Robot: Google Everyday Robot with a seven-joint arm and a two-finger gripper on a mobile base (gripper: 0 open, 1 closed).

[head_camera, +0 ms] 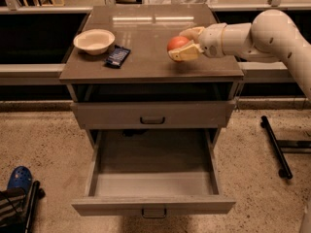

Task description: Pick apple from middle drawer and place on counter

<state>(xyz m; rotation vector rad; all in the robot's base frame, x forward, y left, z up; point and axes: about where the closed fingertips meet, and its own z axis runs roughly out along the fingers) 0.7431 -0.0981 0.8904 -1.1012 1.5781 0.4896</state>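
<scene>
Pincer (pixel 184 45) clasps the apple (pixel 176 42) over the bench (pixel 146 62)!
Lower gently until it touches, then let go (it may roll).

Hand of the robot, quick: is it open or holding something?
The hand is closed on the apple, at the right side of the counter.

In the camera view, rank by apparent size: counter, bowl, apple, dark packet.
Largest first: counter, bowl; apple and dark packet look alike. The gripper holds the apple over the counter, right of the bowl.
</scene>
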